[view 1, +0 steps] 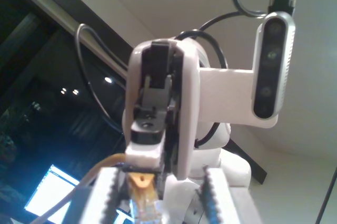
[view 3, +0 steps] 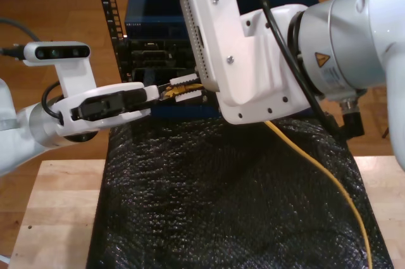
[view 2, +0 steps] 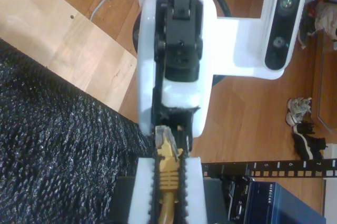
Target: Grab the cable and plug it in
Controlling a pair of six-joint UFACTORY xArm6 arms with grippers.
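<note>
Exterior view, surface: a black bubbled mat (view 3: 221,187) is laid over a pale wooden table (view 3: 57,206), whose bare boards are seen at both sides.
Exterior view, room: a brown wood floor (view 3: 57,3) and a blue rack unit (view 3: 152,9) are seen behind the mat.
Cable: the yellow-orange cable (view 3: 329,180) is trailed across the mat from under the arm at the exterior view's right; its plug end is held up in the air between the two arms' tips, in front of the rack.
Second wrist view: the cable's yellow boot is clamped between the white pads of my second gripper (view 2: 168,182), clear plug pointing away. A pair of shoes (view 2: 303,124) on the floor is picked up here.
First wrist view: a pale ceiling (view 1: 174,2) and a dark window (view 1: 37,103) are caught here. The plug is seen between the toothed fingers of my first gripper (view 1: 158,203).
First gripper's hold: it cannot be told whether the fingers are pressed on the plug.
</note>
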